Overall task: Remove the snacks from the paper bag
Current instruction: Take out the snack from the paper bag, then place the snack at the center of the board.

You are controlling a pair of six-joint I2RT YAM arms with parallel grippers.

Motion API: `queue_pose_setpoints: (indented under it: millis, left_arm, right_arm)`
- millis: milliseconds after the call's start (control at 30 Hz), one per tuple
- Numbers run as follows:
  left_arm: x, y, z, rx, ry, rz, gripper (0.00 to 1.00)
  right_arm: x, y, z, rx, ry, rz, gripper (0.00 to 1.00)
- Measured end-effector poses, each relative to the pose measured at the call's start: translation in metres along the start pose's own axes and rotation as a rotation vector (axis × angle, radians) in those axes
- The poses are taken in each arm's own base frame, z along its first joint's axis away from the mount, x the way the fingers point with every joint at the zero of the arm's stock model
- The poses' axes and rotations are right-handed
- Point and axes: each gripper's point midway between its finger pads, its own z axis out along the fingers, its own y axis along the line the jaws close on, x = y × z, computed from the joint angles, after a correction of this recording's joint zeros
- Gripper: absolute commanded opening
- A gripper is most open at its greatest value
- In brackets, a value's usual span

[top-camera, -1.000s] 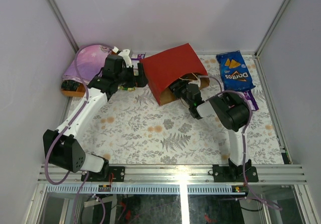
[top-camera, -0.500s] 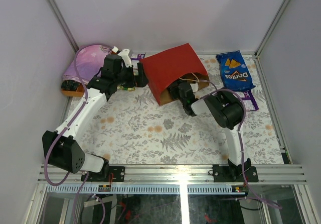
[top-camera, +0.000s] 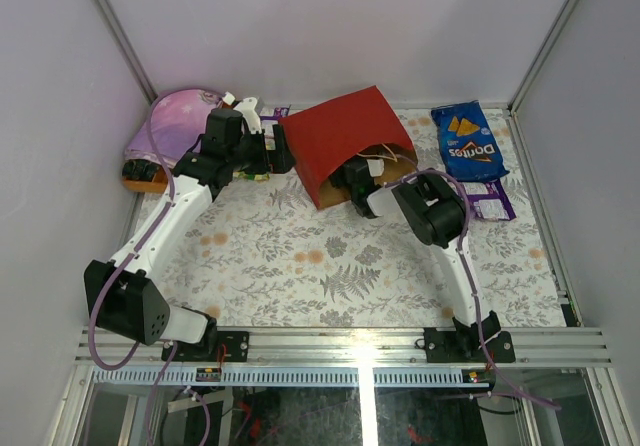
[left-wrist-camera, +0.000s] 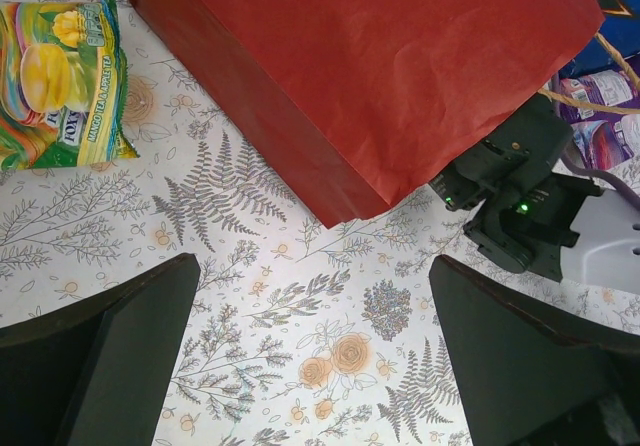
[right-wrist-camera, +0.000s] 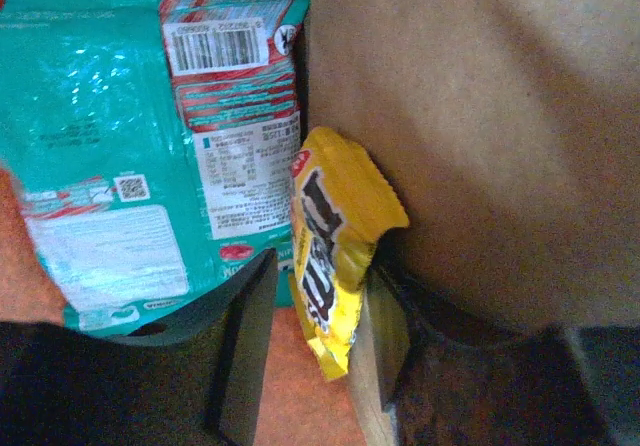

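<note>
Since a second ago the right arm (top-camera: 432, 209) has swung leftward and pushed deeper, so that the right fingers (right-wrist-camera: 245, 356) sit well inside the mouth of the paper bag (top-camera: 345, 138); the left arm (top-camera: 170, 216) has hardly shifted; the bag lies on its side at the back of the flowered counter (top-camera: 300, 261), its open end toward the right arm; within it, the right fingers stand parted either side of a yellow packet (right-wrist-camera: 335, 256), one finger against it and a sliver of gap at the other; a teal pouch (right-wrist-camera: 100, 146) lies just beside that packet, against the brown inner wall; the left fingers (left-wrist-camera: 120, 336) are spread wide above the counter, gripping nothing, near the bag's closed end; a yellow-green candy bag (left-wrist-camera: 60, 76) lies beside that end; a blue Doritos bag (top-camera: 468, 144) and purple-white packs (top-camera: 495, 203) lie outside on the right; a pink-purple folded cloth (top-camera: 175, 126) sits at far left
</note>
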Motion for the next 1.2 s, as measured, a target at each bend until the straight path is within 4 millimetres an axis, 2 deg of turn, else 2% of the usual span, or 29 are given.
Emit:
queue_pose_setpoints:
  millis: [67,133,167,333,433,533,633,767,800,867,967,1033,1067,1133,1200]
  left_arm:
    - [0.000,0.000,0.000,0.000,-0.001,0.000,1.00]
    - [0.000,0.001,0.000,-0.002,-0.001,-0.001,1.00]
    - [-0.001,0.002,0.000,-0.003,-0.002,-0.002,1.00]
    - [-0.001,0.002,0.000,-0.004,-0.003,-0.003,1.00]
    - [-0.001,0.002,0.000,-0.005,-0.003,-0.003,1.00]
    - [-0.001,0.003,0.000,-0.005,-0.003,-0.003,1.00]
    - [-0.001,0.004,-0.001,-0.008,-0.004,-0.005,1.00]
    - [-0.002,0.007,-0.001,-0.014,-0.006,-0.010,1.00]
    - [-0.003,0.007,-0.001,-0.016,-0.006,-0.010,1.00]
    - [-0.002,0.008,0.000,-0.017,-0.004,-0.012,1.00]
    - [-0.001,0.011,0.002,-0.023,0.002,-0.016,1.00]
    - [0.000,0.013,0.004,-0.027,0.007,-0.019,1.00]
    - [0.001,0.014,0.005,-0.028,0.010,-0.021,1.00]
    - [0.001,0.015,0.006,-0.031,0.014,-0.023,1.00]
    - [0.002,0.016,0.007,-0.032,0.016,-0.025,1.00]
  right_arm:
    - [0.001,-0.001,0.007,0.004,-0.004,0.001,0.26]
    - [0.001,-0.005,0.012,0.019,-0.014,-0.003,0.03]
    - [0.000,-0.008,0.014,0.026,-0.017,-0.004,0.01]
    - [0.001,-0.011,0.014,0.030,-0.015,-0.015,0.00]
    - [0.000,-0.016,-0.003,0.039,0.006,-0.041,0.00]
    - [-0.006,-0.036,-0.055,0.076,0.046,-0.060,0.00]
    - [-0.013,-0.057,-0.124,0.112,0.110,-0.091,0.00]
    - [-0.013,-0.067,-0.204,0.138,0.233,-0.208,0.00]
    - [-0.014,-0.062,-0.223,0.133,0.266,-0.266,0.00]
    - [-0.019,-0.045,-0.248,0.106,0.287,-0.391,0.00]
    - [-0.038,-0.005,-0.277,0.033,0.274,-0.638,0.00]
    - [-0.060,0.027,-0.292,-0.016,0.279,-0.786,0.00]
    - [-0.076,0.040,-0.295,-0.019,0.273,-0.827,0.00]
    - [-0.130,0.068,-0.294,0.020,0.214,-0.882,0.00]
    - [-0.188,0.087,-0.288,0.109,0.165,-0.907,0.00]
